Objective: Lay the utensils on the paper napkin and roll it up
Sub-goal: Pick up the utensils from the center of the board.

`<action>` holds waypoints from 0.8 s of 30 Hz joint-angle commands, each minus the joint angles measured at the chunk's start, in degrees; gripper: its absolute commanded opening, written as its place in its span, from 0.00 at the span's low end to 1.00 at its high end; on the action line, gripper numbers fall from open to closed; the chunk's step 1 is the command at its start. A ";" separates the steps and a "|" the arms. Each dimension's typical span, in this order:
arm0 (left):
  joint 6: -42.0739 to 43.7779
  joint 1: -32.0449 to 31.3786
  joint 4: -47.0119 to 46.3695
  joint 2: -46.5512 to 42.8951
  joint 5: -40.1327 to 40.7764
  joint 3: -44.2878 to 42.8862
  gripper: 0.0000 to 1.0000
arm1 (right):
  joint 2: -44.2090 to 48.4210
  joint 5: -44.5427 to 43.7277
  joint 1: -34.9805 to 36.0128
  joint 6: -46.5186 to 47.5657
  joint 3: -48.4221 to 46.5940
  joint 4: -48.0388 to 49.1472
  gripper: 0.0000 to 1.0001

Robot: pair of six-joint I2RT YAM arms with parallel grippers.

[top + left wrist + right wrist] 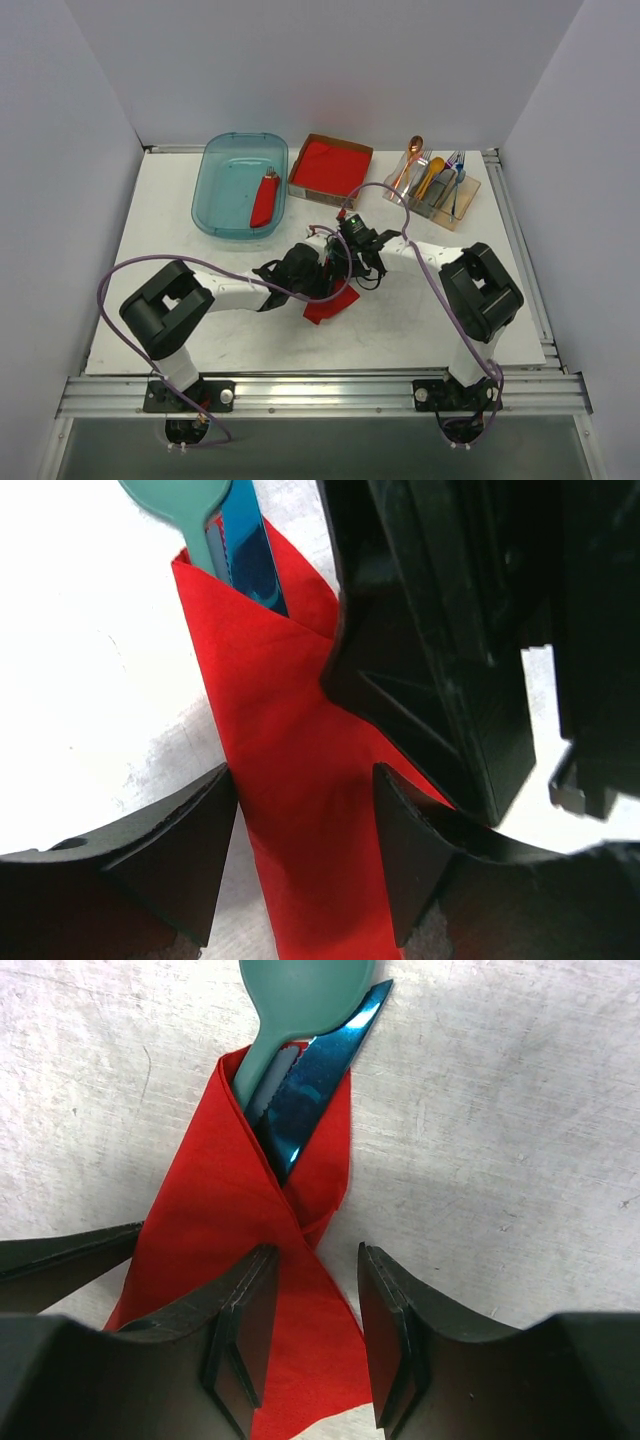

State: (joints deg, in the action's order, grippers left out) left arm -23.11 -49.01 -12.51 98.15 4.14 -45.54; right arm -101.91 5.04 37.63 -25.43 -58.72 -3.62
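Paper napkin thin, soft; folded round light, slick teal spoon, blue knife. Left hand, right hand released, straddling it, contact unclear. Pinch over cutlery.

Top looks down; close wrist views share the paper napkin.
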 commanded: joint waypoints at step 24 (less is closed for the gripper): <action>-1.49 1.03 11.37 -6.04 -2.65 4.93 0.73 | -0.22 -0.73 -0.01 -1.64 -1.31 2.83 0.38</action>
State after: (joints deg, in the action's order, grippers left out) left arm -24.60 -48.21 -6.85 92.14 1.45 -41.95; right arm -101.91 5.02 37.58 -27.03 -58.72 -0.38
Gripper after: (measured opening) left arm 0.724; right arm 0.380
